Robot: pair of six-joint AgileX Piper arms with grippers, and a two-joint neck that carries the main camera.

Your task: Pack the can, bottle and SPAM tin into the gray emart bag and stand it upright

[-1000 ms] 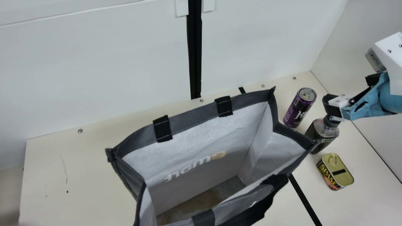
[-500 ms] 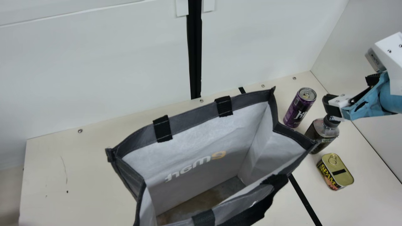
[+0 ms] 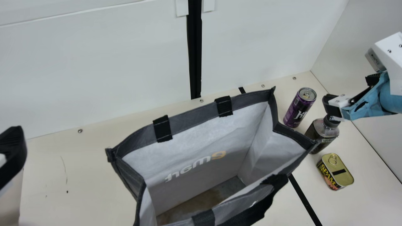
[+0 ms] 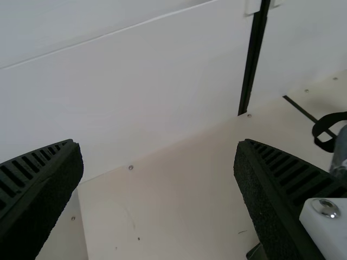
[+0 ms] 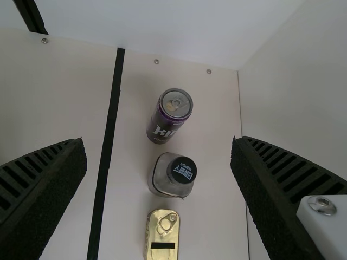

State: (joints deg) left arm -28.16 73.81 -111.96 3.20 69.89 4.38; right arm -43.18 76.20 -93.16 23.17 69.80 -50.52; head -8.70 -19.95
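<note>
Left gripper (image 3: 13, 153) just popped in at the main view's left edge, fingers wide open. Right gripper (image 3: 333, 106) is spread too, holding nothing. Can (image 3: 298, 110), bottle (image 3: 321, 135) and SPAM tin (image 3: 338, 171) are lined up on the worktop (image 3: 88, 185), beside the upright, open-topped bag (image 3: 198, 131).

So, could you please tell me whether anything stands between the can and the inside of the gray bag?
Yes, the raised side wall of the gray bag stands there, so the can would likely have to go over its rim. The bottle stands beside the can, and nothing else visible is in between.
</note>
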